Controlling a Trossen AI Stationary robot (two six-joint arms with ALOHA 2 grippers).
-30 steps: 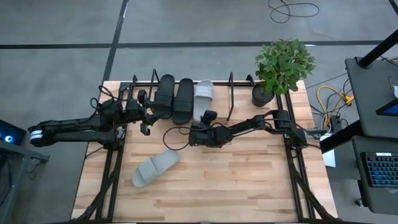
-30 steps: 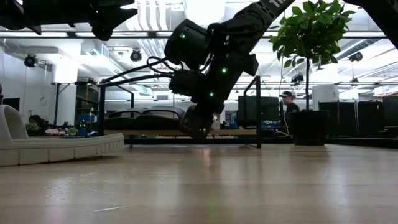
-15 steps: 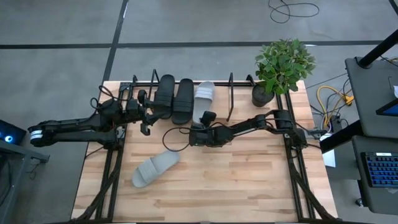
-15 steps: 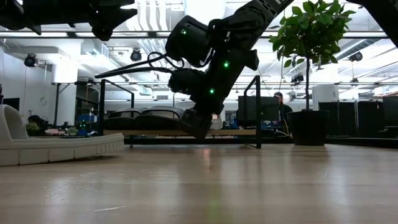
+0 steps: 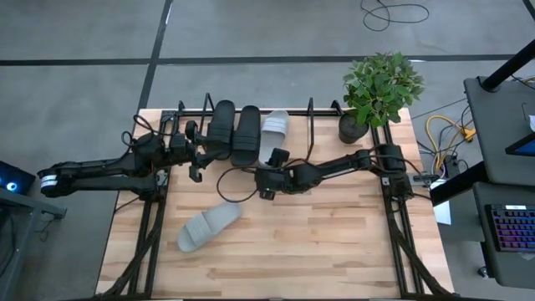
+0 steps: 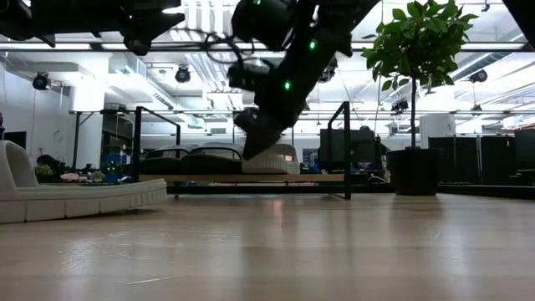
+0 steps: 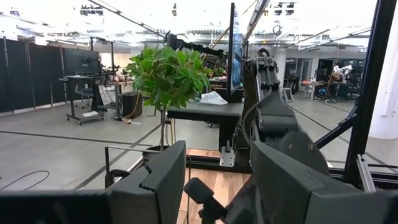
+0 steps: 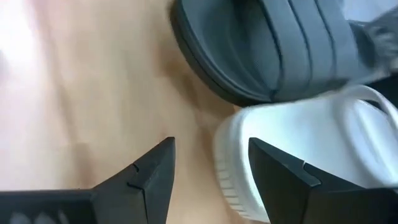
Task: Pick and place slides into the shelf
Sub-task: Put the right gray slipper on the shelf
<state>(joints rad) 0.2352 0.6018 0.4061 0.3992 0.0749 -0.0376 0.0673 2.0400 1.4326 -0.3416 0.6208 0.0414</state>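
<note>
My right gripper hangs just near of the shelf, fingers spread and empty; the wrist view shows bare wood between them, with the light slide I face resting on the shelf beside two dark slides. My left gripper waits at the shelf's left end, fingers parted with nothing held. The last light slide lies on the table, nearer and to the left. To do this well, I should lift clear of the shelf, swing over that slide, and close across its strap squarely.
</note>
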